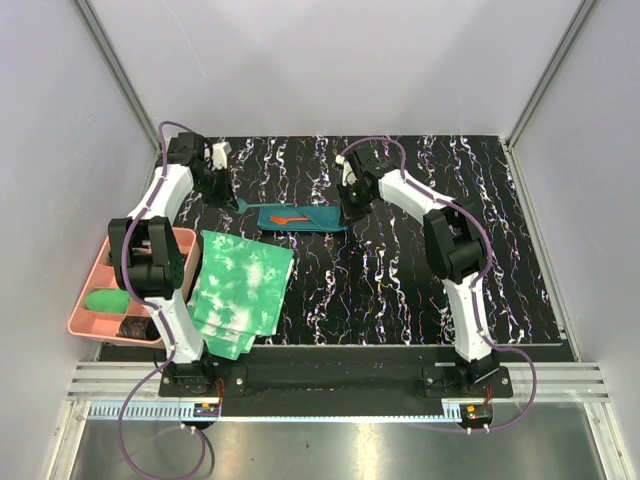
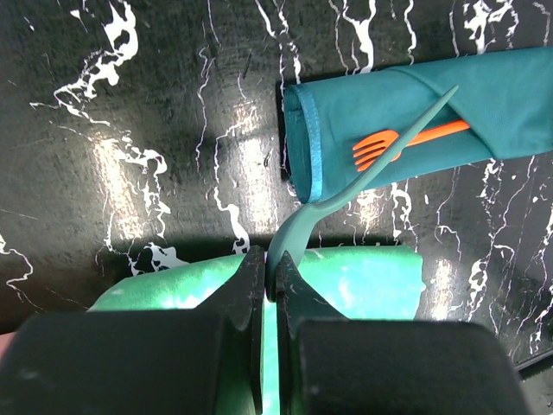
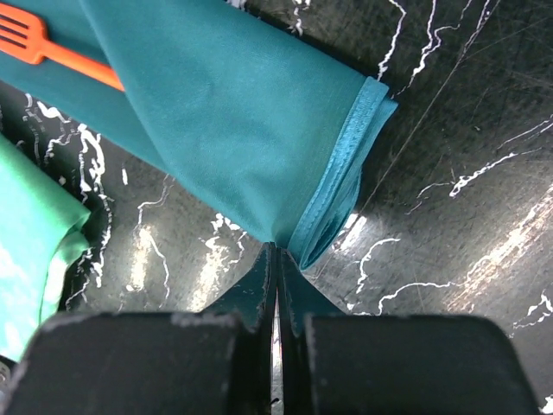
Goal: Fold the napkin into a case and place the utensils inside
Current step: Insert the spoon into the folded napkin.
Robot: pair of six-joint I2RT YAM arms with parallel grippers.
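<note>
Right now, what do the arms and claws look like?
The left arm and right arm have white tubular links, black joint housings and thin purple cables looped alongside. The left claw and right claw each have two matte black wedge-shaped fingers. No markings visible.

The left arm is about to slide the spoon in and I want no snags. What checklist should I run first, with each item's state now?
1. The left end effector grips the teal spoon: ok, shut on its bowl end.
2. The right end effector holds the case: ok, shut on a hemmed corner.
3. Spoon handle inside the case: not ok, its tip appears to lie on top of the fold.
4. The orange fork is seated: ok, handle under the fold, tines out.
5. The tie-dye cloths are clear of the case: ok, beside it, not overlapping.
</note>
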